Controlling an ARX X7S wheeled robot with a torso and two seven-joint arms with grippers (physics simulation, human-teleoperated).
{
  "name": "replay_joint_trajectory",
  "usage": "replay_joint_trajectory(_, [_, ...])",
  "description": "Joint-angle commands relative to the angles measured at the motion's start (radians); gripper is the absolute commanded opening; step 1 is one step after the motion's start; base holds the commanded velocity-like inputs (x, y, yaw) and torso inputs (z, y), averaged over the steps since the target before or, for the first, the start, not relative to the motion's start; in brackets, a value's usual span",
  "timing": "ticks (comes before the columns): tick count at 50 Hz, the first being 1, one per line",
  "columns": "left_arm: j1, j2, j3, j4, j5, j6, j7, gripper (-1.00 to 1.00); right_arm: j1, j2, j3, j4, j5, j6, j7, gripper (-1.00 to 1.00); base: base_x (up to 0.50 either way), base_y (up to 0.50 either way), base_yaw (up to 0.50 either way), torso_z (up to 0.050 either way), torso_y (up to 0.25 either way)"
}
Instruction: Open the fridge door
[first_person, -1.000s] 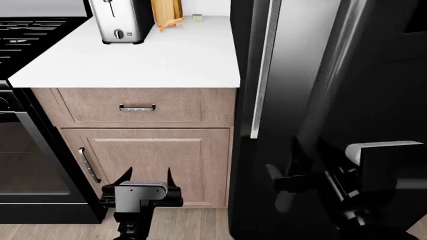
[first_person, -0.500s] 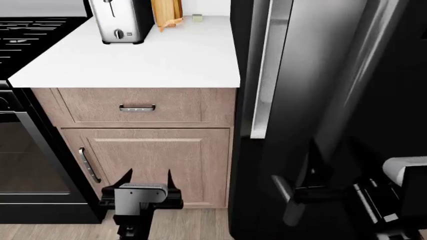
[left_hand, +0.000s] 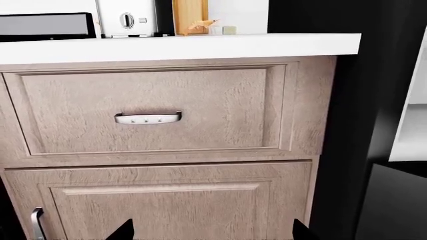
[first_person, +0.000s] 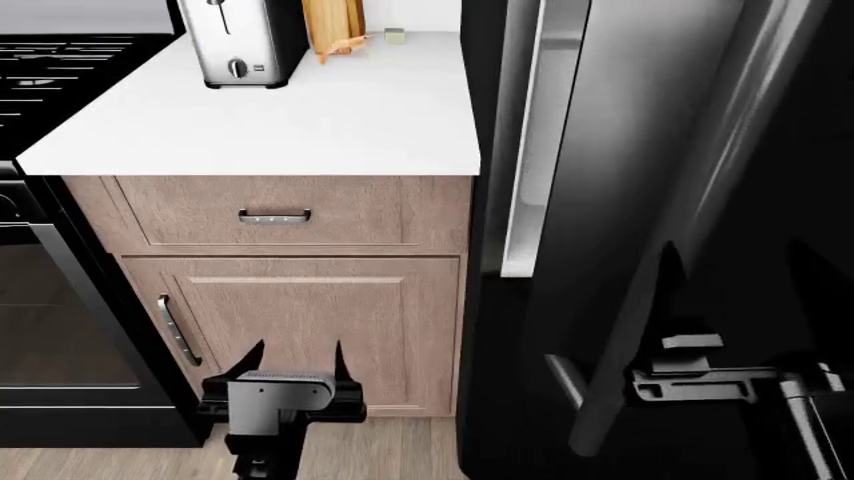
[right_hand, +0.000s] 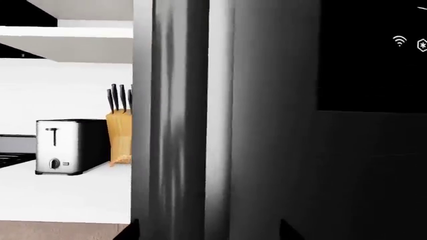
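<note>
The fridge door (first_person: 607, 150), a glossy black panel, stands ajar with the white inside of the fridge (first_person: 531, 170) showing in the gap. Its long bar handle (first_person: 683, 230) runs down the door's edge. My right gripper (first_person: 650, 372) is at the lower part of that handle. In the right wrist view the handle (right_hand: 177, 125) passes between the widely spread fingertips (right_hand: 130, 231), in front of the door (right_hand: 347, 165). My left gripper (first_person: 295, 352) hangs open and empty low in front of the wooden cabinet door (first_person: 320, 330), also seen from its wrist camera as gripper (left_hand: 212, 232).
A white countertop (first_person: 294, 110) carries a toaster (first_person: 240, 40) and a knife block (first_person: 334, 22). Below it are a drawer (first_person: 274, 216) and a cabinet. The black oven (first_person: 54, 320) stands at the far left. Wooden floor (first_person: 387, 450) lies under the left arm.
The fridge door has swung further out and the white gap has widened. My right gripper has moved right and down with the handle. The left arm has stayed put.
</note>
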Motion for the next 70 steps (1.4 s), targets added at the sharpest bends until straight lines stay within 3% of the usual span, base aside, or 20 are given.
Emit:
replay_joint_trajectory(1, [0.020,-0.008,0.004,0.024,-0.002,0.000,-0.009,1.00,0.054,0.236,-0.237,-0.010,-0.063,-0.257,0.137,1.00,0.00,0.00,0.00,0.000,0.000])
replay_joint_trajectory(9, [0.016,-0.009,0.007,0.020,-0.005,0.000,-0.010,1.00,0.277,0.371,-0.571,-0.010,-0.102,-0.333,0.218,1.00,0.00,0.00,0.00,0.000,0.000])
replay_joint_trajectory(14, [0.010,-0.009,0.009,0.015,-0.006,-0.001,-0.010,1.00,0.523,0.438,-0.880,-0.010,-0.141,-0.393,0.267,1.00,0.00,0.00,0.00,0.000,0.000])
replay_joint_trajectory(17, [0.005,-0.008,0.010,0.010,-0.007,-0.002,-0.010,1.00,0.661,0.434,-1.024,-0.010,-0.161,-0.392,0.287,1.00,0.00,0.00,0.00,0.000,0.000])
replay_joint_trajectory(29, [-0.058,0.005,0.010,-0.061,-0.017,-0.002,0.002,1.00,0.937,0.443,-1.363,-0.010,-0.171,-0.424,0.350,1.00,0.00,0.00,0.00,0.000,0.000])
replay_joint_trajectory(34, [-0.073,-0.009,-0.017,-0.015,-0.087,-0.096,-0.002,1.00,1.150,0.411,-1.554,-0.010,-0.122,-0.425,0.403,1.00,0.00,0.00,0.00,0.000,0.000])
replay_joint_trajectory(38, [-0.080,-0.032,-0.006,0.076,-0.089,-0.157,-0.013,1.00,1.234,0.360,-1.588,-0.006,-0.045,-0.365,0.419,1.00,0.00,0.00,0.00,0.000,0.000])
replay_joint_trajectory(50, [-0.092,-0.052,-0.022,0.076,-0.097,-0.171,-0.024,1.00,1.325,0.197,-1.587,0.064,0.087,-0.276,0.397,1.00,0.00,0.00,0.00,0.000,0.000])
replay_joint_trajectory(70, [-0.095,-0.039,-0.024,0.004,-0.095,-0.126,-0.026,1.00,1.408,-0.070,-1.553,0.254,0.212,-0.277,0.297,1.00,0.00,0.00,0.00,0.000,0.000])
